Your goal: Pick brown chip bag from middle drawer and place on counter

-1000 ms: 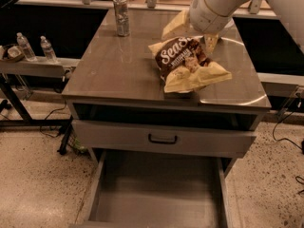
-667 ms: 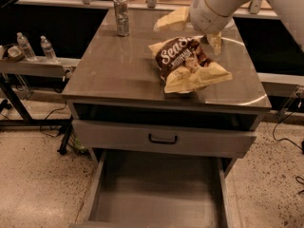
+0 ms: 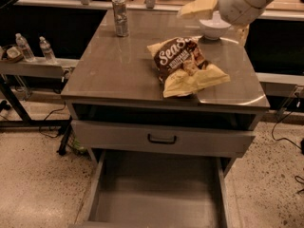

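The brown chip bag (image 3: 183, 64) lies flat on the counter (image 3: 118, 70), right of centre, with its "Sea Salt" script facing up and pale yellow ends showing. My gripper (image 3: 216, 18) hangs above the counter's back right, up and behind the bag, not touching it. Its pale fingers (image 3: 197, 6) are spread apart and hold nothing. The middle drawer (image 3: 156, 198) is pulled out below the counter front, and its grey floor is bare.
A metal can (image 3: 120, 17) stands at the counter's back left and a white bowl (image 3: 213, 31) at the back right, under my gripper. A closed drawer front with a black handle (image 3: 161, 139) sits above the open drawer. Water bottles (image 3: 33, 46) stand on the left side shelf.
My gripper has let go of the chip bag and risen up and back to the right. The bag has stayed on the counter.
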Motion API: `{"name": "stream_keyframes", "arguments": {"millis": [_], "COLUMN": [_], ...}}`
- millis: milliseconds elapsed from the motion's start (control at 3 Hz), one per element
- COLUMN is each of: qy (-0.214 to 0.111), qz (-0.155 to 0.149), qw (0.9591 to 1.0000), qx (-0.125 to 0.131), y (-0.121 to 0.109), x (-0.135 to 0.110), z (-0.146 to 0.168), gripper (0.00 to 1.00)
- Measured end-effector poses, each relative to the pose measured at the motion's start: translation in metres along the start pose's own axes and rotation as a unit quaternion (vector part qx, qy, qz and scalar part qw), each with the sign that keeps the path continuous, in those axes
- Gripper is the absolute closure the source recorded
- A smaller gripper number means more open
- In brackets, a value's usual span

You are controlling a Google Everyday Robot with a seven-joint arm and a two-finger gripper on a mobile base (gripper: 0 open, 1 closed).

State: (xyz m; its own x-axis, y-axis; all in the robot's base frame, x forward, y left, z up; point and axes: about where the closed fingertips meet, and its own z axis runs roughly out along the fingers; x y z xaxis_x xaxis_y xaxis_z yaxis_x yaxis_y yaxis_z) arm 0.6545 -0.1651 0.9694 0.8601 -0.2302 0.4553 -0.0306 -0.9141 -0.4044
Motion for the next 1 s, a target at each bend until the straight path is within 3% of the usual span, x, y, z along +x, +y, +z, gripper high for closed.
{"name": "stream_keyframes", "arguments": {"millis": [333,667,1000], "qy": [0.091,0.148,0.15], "qz": [0.037,0.079,0.079], "qw": [0.9949,0.9834,0.9829], "qx": [0.025,0.068,0.071], "y": [0.035,0.066,0.063], "x": [0.028,0.047,0.048], "z": [-0.092,-0.152,-0.156], "gripper": [0.0,0.0,0.0]}}
